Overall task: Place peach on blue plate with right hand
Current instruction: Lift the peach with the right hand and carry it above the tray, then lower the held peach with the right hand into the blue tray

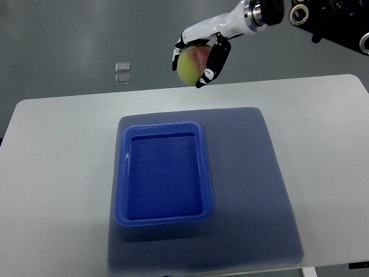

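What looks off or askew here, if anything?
Nothing stands out. The blue plate sits empty and level on the mat, roughly square to it. The right hand holds the peach in the air beyond the table's far edge.

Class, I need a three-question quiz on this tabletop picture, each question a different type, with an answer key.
1. True or false: the yellow-green, pink-blushed round peach already lies in the rectangular blue plastic plate.
2. Multiple choice: what lies under the blue plate? A) a grey-blue textured mat B) a wooden board C) a red cloth
3. Fill in: the peach is held by the robot's white-and-black ____ hand.

Key: 1 false, the fingers hold it in the air beyond the plate's far edge; 2 A; 3 right.
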Motion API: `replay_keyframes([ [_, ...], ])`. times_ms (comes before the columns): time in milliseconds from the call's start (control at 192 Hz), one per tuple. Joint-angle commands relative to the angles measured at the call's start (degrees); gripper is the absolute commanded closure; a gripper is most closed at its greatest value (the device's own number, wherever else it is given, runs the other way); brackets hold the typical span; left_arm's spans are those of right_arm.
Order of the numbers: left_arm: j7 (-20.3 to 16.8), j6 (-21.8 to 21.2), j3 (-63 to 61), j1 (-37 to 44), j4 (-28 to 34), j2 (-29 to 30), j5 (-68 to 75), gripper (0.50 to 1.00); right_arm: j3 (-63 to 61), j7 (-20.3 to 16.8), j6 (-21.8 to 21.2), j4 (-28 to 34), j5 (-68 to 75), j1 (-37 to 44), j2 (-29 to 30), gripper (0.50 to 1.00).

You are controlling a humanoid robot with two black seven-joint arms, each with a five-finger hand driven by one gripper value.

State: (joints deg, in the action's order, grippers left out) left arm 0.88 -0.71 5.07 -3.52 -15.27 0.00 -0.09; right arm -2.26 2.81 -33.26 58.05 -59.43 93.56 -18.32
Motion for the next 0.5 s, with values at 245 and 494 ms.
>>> replay_keyframes([
  [245,0.0,0.0,-0.3,0.0,-0.3,0.0,0.0,0.500,6.4,0.1,7.0,-8.0,2.6,-6.3,18.3,1.000],
  [494,0.0,0.0,-0.3,0.0,0.0,0.0,0.0,0.500,6.7,0.1,7.9,-11.7,1.5,-14.3,18.3,1.000],
])
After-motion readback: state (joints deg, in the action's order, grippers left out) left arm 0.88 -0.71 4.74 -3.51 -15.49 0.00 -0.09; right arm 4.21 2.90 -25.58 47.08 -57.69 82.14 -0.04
